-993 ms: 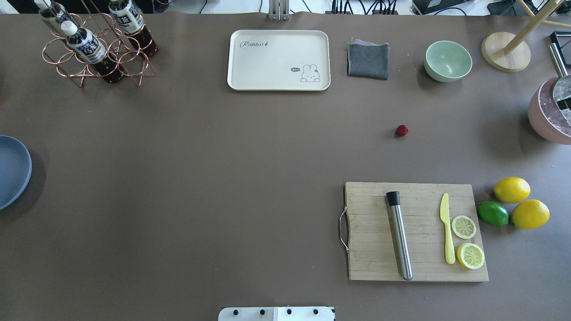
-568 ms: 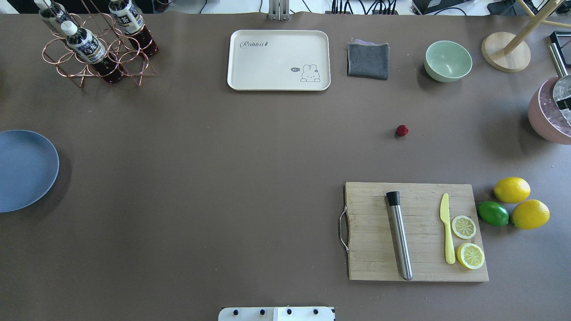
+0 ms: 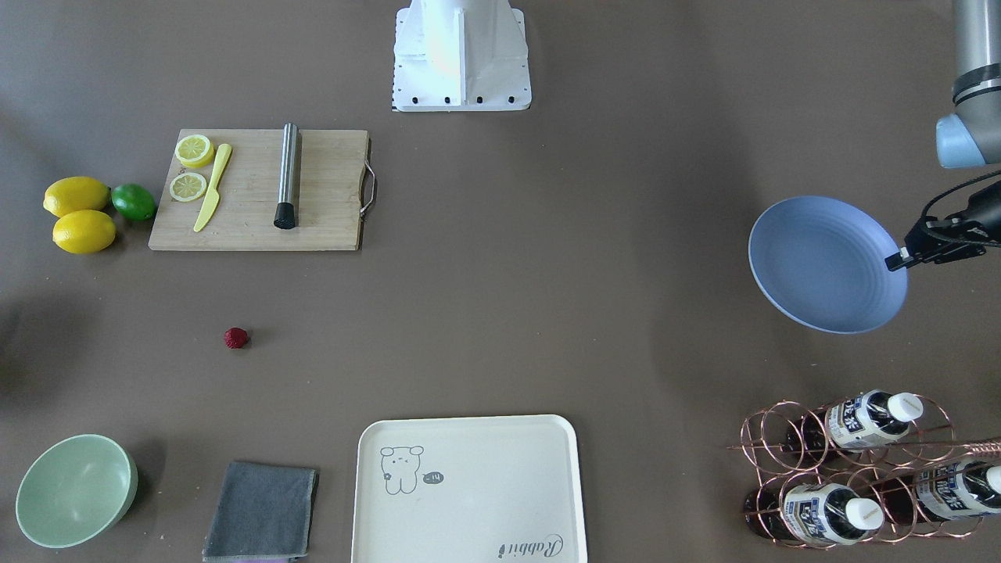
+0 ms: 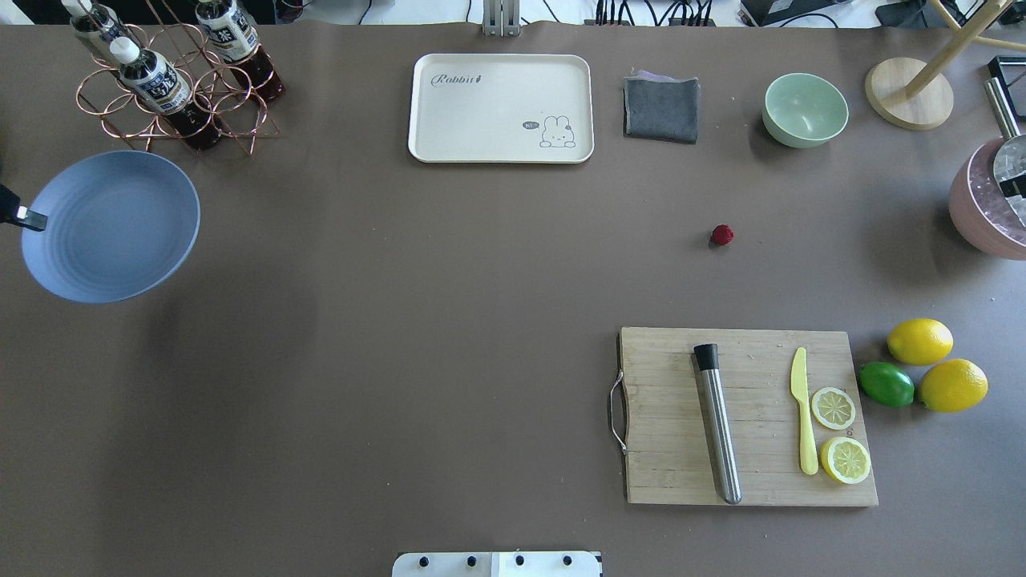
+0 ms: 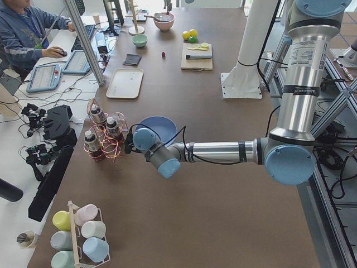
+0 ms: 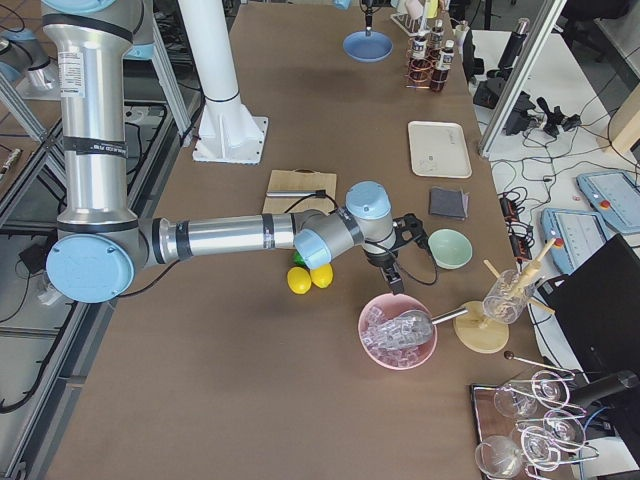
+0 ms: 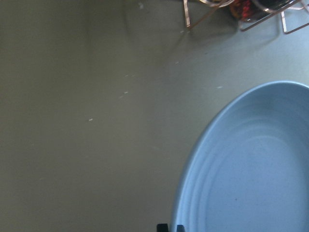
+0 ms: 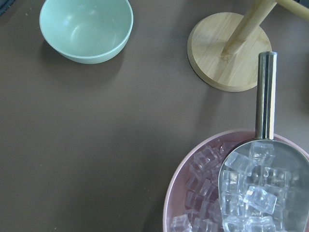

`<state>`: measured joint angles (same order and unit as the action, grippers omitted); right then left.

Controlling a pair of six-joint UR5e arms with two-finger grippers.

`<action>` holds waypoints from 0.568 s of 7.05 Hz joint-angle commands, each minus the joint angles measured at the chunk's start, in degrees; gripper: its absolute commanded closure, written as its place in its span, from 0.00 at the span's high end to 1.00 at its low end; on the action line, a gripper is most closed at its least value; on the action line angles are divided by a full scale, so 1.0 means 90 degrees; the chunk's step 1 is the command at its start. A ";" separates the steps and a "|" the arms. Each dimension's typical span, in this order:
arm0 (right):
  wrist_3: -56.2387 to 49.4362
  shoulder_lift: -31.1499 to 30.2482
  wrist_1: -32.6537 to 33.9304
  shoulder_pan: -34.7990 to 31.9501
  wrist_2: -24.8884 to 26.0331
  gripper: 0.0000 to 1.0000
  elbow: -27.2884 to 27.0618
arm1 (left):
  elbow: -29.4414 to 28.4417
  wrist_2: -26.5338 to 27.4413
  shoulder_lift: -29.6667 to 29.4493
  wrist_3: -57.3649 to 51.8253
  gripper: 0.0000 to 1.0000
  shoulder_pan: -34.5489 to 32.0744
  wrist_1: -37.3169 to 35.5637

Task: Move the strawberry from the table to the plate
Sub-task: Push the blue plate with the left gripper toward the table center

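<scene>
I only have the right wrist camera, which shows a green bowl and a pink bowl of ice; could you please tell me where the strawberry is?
Observer: The strawberry lies alone on the table, between the green bowl and the cutting board, with nothing touching it.
Operator: Thank you. And where is the plate, please?
Observer: The left gripper grips the plate by its rim, beside the bottle rack at the table's left end, far from the berry.
</scene>
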<state>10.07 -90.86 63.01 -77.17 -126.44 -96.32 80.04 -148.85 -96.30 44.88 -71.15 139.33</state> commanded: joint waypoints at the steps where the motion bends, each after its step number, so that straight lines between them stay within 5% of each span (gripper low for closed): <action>1: 0.0072 0.0017 0.0001 0.0010 -0.0013 1.00 0.0009 | 0.0316 0.0782 -0.0605 0.1210 0.00 0.0977 0.0017; 4: 0.0180 0.0017 0.0011 0.0000 -0.0043 1.00 0.0009 | 0.0258 0.2362 -0.1728 0.2549 0.00 0.2868 -0.0002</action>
<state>11.52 -90.71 63.04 -77.12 -126.76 -96.24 82.58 -133.54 -107.85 63.49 -52.63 139.46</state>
